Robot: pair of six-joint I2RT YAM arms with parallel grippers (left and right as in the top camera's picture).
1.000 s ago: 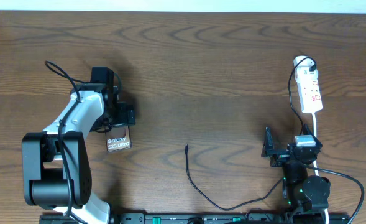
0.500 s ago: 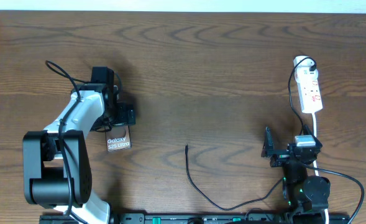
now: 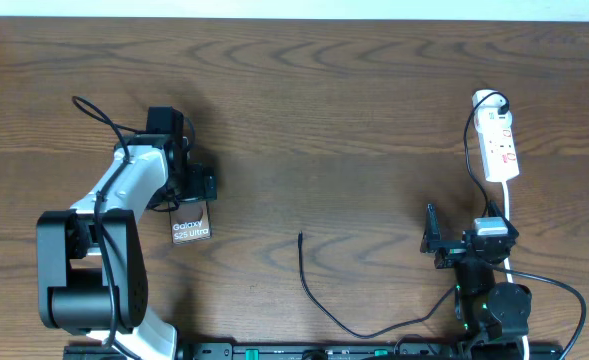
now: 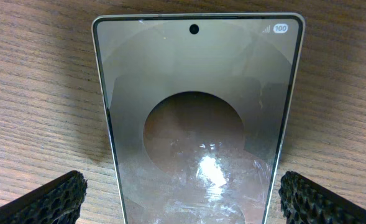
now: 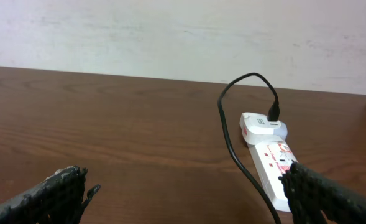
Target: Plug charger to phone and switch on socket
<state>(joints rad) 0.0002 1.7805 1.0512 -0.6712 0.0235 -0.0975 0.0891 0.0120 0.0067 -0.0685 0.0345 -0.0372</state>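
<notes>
At the left of the overhead frame, the left arm reaches up over the phone [image 3: 192, 229], which lies flat on the wooden table [image 3: 354, 120] with only its lettered end showing below the wrist. In the wrist view the left gripper [image 4: 181, 190] stands wide open and straddles the phone's glossy face. One finger [image 4: 52, 199] sits at the lower left with bare wood between it and the phone's edge. The other is at the lower right, just beside the edge. It grips nothing.

Near the lower middle of the overhead frame lies the charger [image 3: 301, 250]. Its slim plug tip [image 3: 301, 237] points up the frame, well apart from the phone, and the black cable curves down and right toward the bottom edge.

At the lower right, the right gripper [image 5: 183, 186] is also spread fully open and empty above the wood.

At the upper right lies the socket [image 3: 500, 148], a white power strip with red marks. A black lead is plugged into a white adapter [image 5: 263, 126] at its far end.
</notes>
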